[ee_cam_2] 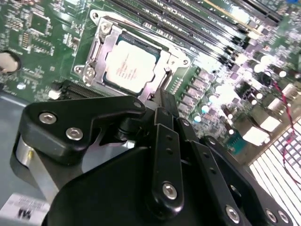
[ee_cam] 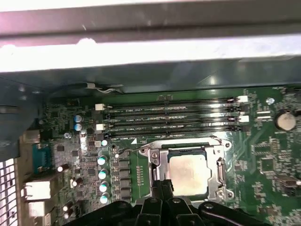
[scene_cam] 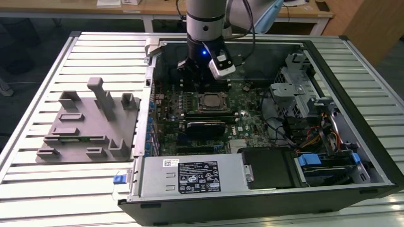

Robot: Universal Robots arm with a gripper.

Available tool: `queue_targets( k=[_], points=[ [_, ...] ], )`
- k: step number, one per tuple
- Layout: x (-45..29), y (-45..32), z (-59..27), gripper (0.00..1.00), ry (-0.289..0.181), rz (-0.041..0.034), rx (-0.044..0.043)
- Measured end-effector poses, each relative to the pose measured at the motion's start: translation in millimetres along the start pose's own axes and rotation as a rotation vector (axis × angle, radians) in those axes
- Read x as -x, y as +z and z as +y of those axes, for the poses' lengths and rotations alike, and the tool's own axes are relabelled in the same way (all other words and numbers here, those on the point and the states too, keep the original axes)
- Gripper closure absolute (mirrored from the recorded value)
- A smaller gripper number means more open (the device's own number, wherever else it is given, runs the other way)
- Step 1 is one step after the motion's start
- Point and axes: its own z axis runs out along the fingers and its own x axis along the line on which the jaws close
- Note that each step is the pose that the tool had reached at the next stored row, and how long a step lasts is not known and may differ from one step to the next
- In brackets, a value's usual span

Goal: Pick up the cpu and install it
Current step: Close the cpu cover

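On the slatted metal table (scene_cam: 38, 189), seen from the exterior view, a computer case (scene_cam: 372, 142) lies on its side with its cover off and the green circuit board (scene_cam: 252, 123) facing up. A grey holder block (scene_cam: 82, 127) with upright posts sits on the table at the exterior view's left, just beside the case. A silver power supply box (scene_cam: 189, 177) fills the near corner of the case. The arm (scene_cam: 205, 19) comes down from the far side, and its gripper (scene_cam: 198, 79) hangs inside the case over the far part of the board. The cpu (scene_cam: 210, 100) lies flat in its socket frame (scene_cam: 210, 109) around the middle of the board, a little nearer than the gripper and apart from it.

From the second wrist view, the cpu (ee_cam_2: 129, 66) shows its pale metal top, seated square inside the metal-rimmed socket frame (ee_cam_2: 96, 54). The gripper's black fingertips (ee_cam_2: 164, 101) are drawn close together with nothing between them, just beside the frame's edge. I cannot tell whether they touch it. A coin battery (ee_cam_2: 7, 61) sits on the board well away from the socket.

From the first wrist view, the cpu (ee_cam: 188, 174) again rests in the frame (ee_cam: 218, 172). Four long memory slots (ee_cam: 174, 117) run side by side between the socket and the case wall. The narrow, empty fingertips (ee_cam: 160, 186) stand at the frame's edge, clear of the chip's bright top. A row of round capacitors (ee_cam: 101, 174) stands to one side of the socket.
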Motion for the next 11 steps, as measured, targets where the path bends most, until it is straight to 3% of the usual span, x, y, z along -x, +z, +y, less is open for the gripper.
queue_targets(
  k=[5,11],
  points=[
    [0.1,-11.7,0.2,0.89,0.000,-0.0008,-0.0001],
    [0.2,-12.2,0.2,0.89,0.000,-0.0010,0.0001]
  ],
)
